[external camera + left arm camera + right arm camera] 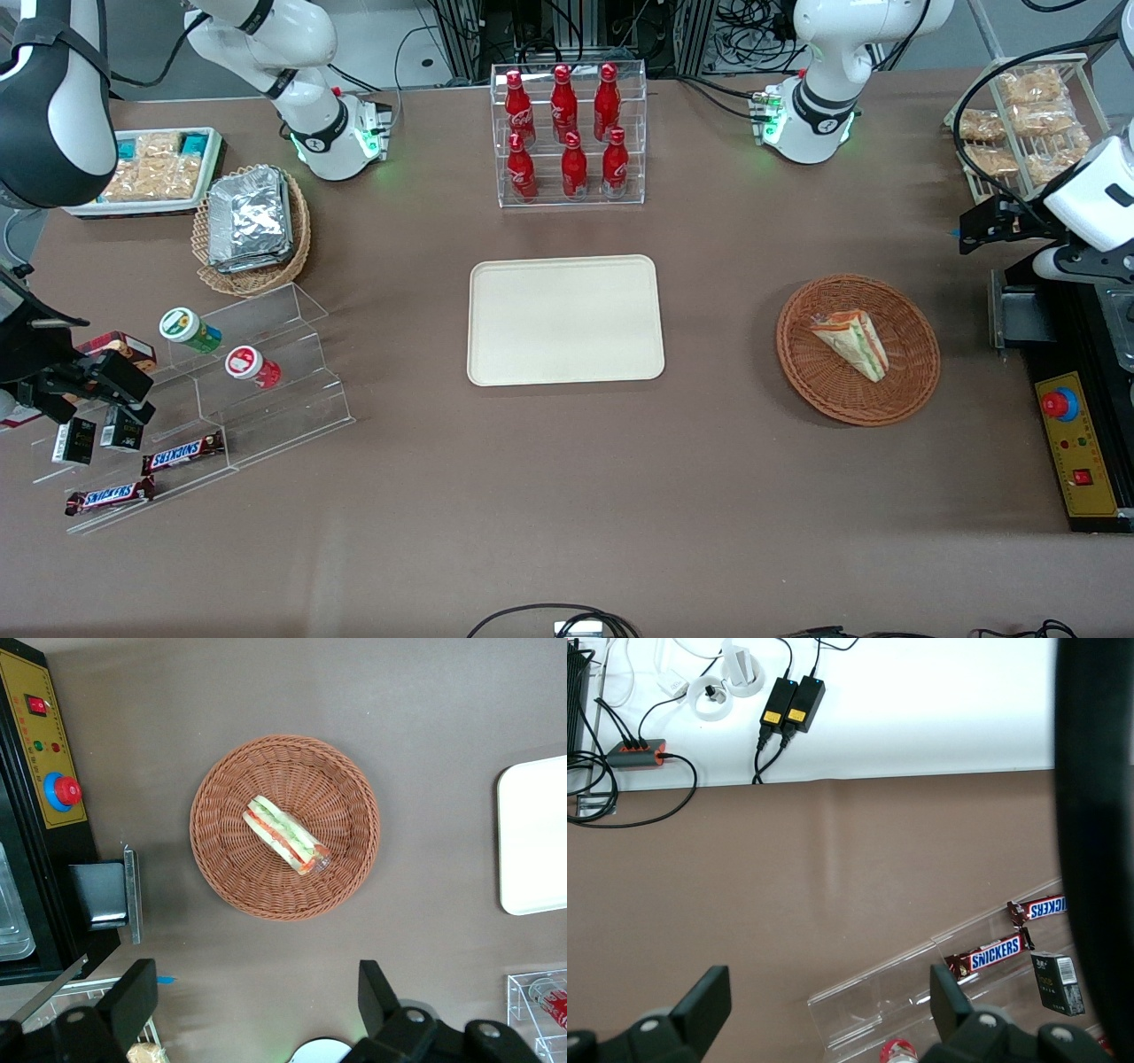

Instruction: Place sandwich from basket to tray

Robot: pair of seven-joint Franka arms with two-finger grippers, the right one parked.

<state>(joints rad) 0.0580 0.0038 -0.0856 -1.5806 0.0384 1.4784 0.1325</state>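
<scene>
Tray (533,837) cut by frame edge; hand (257,1005) fingertips only.

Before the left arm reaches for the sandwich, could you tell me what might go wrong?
The sandwich is a clear-wrapped wedge lying on its side in the basket; the wrap could slip, or a hard squeeze crush it. The basket looks light, so a low approach might catch its rim and drag it. The open gripper hangs above the table, off to one side of the basket, so it has yet to be centred.

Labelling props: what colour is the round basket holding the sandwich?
Reddish-brown woven wicker basket; left wrist view shows it best.
</scene>
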